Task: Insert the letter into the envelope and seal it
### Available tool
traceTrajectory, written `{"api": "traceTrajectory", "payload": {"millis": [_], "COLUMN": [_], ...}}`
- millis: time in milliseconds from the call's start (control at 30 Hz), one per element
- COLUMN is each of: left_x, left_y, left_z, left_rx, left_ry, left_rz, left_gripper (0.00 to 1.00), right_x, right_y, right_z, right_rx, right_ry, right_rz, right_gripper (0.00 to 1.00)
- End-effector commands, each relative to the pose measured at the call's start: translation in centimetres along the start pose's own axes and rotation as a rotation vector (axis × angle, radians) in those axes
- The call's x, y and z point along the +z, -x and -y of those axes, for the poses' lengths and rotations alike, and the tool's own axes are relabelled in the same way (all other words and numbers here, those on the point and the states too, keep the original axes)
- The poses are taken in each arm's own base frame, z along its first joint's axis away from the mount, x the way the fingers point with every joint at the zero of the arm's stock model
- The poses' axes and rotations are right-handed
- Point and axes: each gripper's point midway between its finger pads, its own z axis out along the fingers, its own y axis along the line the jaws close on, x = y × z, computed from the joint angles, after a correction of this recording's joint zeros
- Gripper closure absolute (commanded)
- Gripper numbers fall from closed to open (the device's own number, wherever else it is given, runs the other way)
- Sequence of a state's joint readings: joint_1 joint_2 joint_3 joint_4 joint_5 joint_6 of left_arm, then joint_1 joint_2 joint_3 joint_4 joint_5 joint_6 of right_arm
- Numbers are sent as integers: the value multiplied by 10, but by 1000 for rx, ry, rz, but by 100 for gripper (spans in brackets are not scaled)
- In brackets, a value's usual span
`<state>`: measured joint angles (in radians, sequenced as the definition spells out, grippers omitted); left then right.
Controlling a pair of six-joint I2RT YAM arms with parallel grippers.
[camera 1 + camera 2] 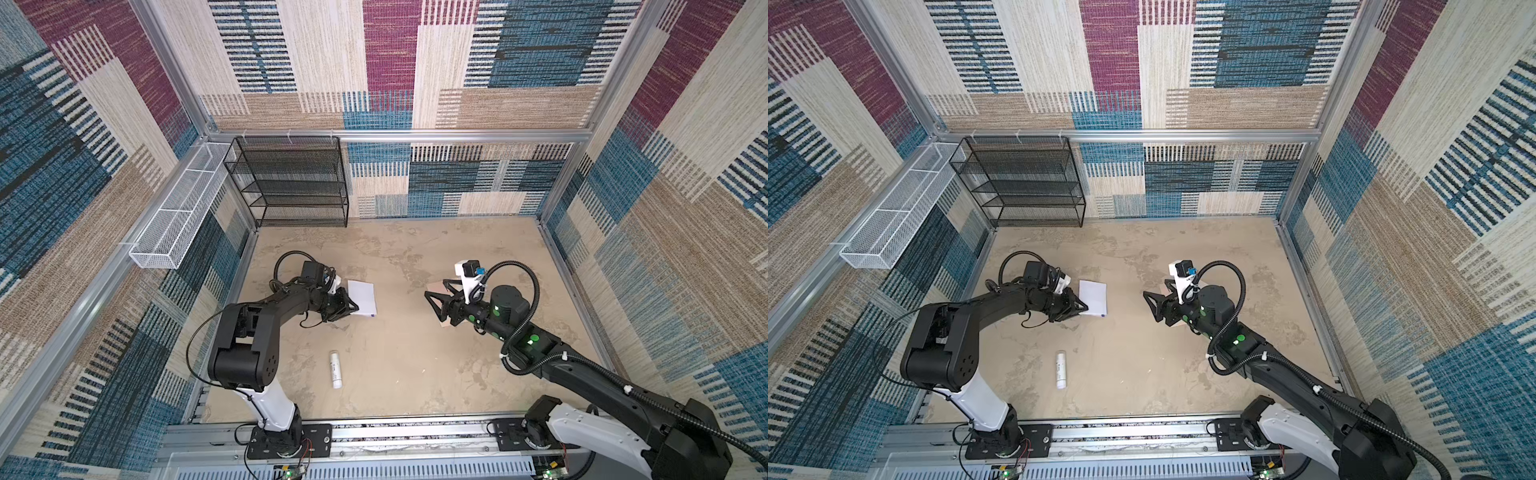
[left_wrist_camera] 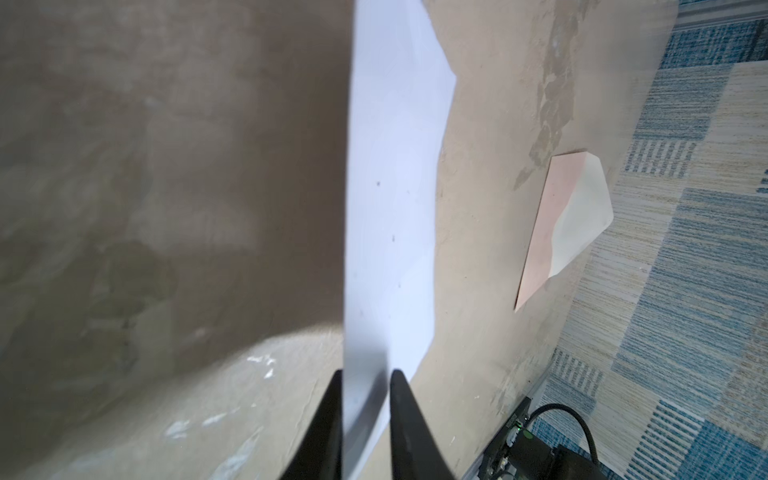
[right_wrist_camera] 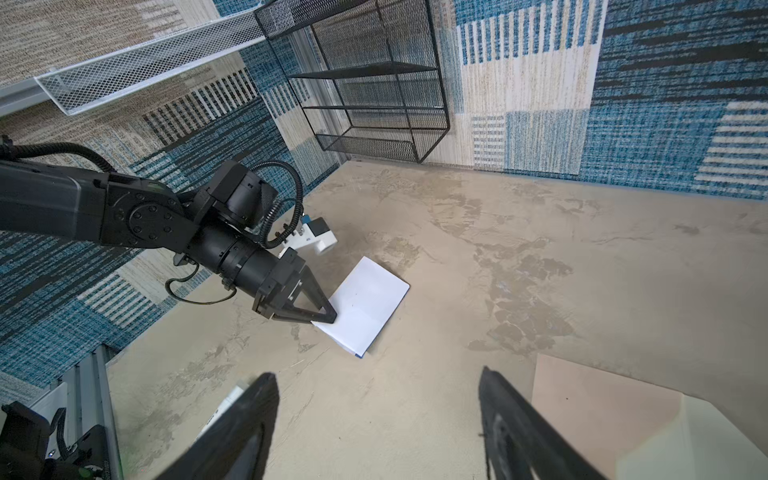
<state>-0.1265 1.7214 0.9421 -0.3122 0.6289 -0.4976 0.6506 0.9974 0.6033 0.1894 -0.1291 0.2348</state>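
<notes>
Letter (image 1: 363, 297): lies white side up on the left half of the surface (image 1: 415, 374), with a sliver of dark blue showing at its near right corner.

Left gripper (image 1: 354, 308): reaches in low from the left to the sheet's near left edge. Jaws a little apart, with that edge in the gap between them, not pressed onto it.

Envelope (image 2: 552, 232): lies flat on the right half, well apart from the letter. Pink body, cream flap open toward the right. Mostly hidden under the right arm in both top views.

Right gripper (image 1: 434, 287): hangs above the envelope's left part, jaws spread wide and holding nothing.

White tube (image 1: 336, 370): lies on its side nearer than the letter, apart from both arms.
</notes>
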Motion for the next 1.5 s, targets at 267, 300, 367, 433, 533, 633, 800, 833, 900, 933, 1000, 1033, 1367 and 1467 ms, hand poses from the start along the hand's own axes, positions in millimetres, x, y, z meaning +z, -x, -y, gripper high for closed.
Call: {"api": "traceTrajectory", "payload": {"millis": [267, 300, 367, 433, 533, 633, 800, 833, 900, 933, 1000, 1033, 1367, 1467], "left_x": [-40, -50, -70, -91, -120, -149, -186, -190, -195, -195, -194, -191, -131, -115], "left_y": [1, 1, 1, -1, -7, -18, -36, -40, -46, -49, -54, -56, -70, -75], "left_z": [8, 12, 19, 27, 42, 63, 94, 98, 105, 108, 111, 112, 137, 145], "left_rx": [71, 85, 118, 156, 223, 300, 424, 442, 471, 484, 503, 510, 577, 589], "left_ry": [112, 126, 157, 181, 183, 129, 49, 33, 10, -1, -21, -33, -165, -189], "left_rz": [51, 67, 102, 137, 205, 303, 440, 455, 470, 472, 473, 471, 371, 347], "left_gripper": [56, 55, 53, 53, 53, 52, 50, 50, 49, 49, 48, 48, 48, 49], "right_x": [-5, -5, -5, -5, -4, 0, 8, 10, 13, 14, 13, 10, -26, -23], "right_y": [16, 17, 20, 22, 24, 26, 26, 24, 20, 17, 13, 10, -26, -45], "right_z": [3, 3, 6, 10, 15, 20, 30, 34, 42, 48, 64, 75, 179, 195], "right_rx": [-21, -19, -15, -10, -13, -20, -15, -7, 10, 21, 58, 85, 374, 448], "right_ry": [-40, -47, -67, -94, -127, -162, -217, -235, -264, -286, -333, -361, -502, -504], "right_rz": [18, 18, 17, 16, 8, -12, -42, -52, -77, -91, -114, -123, -150, -194], "right_gripper": [20, 20, 19, 19, 18, 17, 17, 17, 17, 17, 17, 17, 16, 17]}}
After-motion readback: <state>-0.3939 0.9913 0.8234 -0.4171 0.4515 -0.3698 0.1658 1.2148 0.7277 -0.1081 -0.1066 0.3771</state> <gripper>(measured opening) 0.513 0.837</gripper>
